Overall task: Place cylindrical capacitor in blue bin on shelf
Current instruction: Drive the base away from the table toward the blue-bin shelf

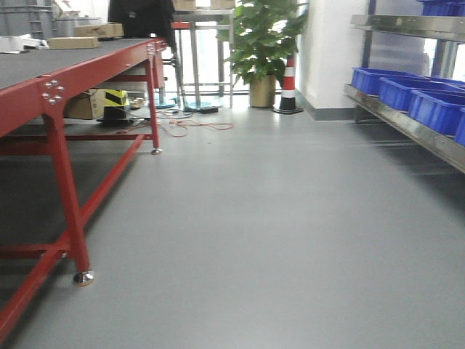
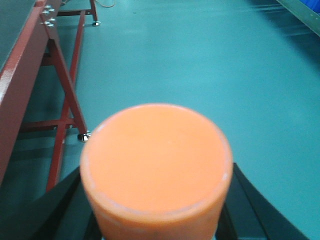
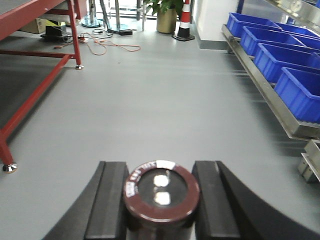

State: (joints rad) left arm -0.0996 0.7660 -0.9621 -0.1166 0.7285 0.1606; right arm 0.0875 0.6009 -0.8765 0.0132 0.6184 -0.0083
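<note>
Your right claw (image 3: pixel 161 207) pinches the capacitor (image 3: pixel 161 190) between its pads, shelf (image 3: pixel 265 92) on the right; left claw (image 2: pixel 156 217) pinches an orange cylinder (image 2: pixel 156 160).

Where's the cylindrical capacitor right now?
Right wrist view, bottom centre: the cylindrical capacitor sits between the fingers of the right gripper, above the floor, with the shelf's blue bins to its right.

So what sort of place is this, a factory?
Probably a workshop or small warehouse rather than a home or office: a steel shelf lined with blue bins, a red-framed work table, and a striped traffic cone by the wall.
</note>
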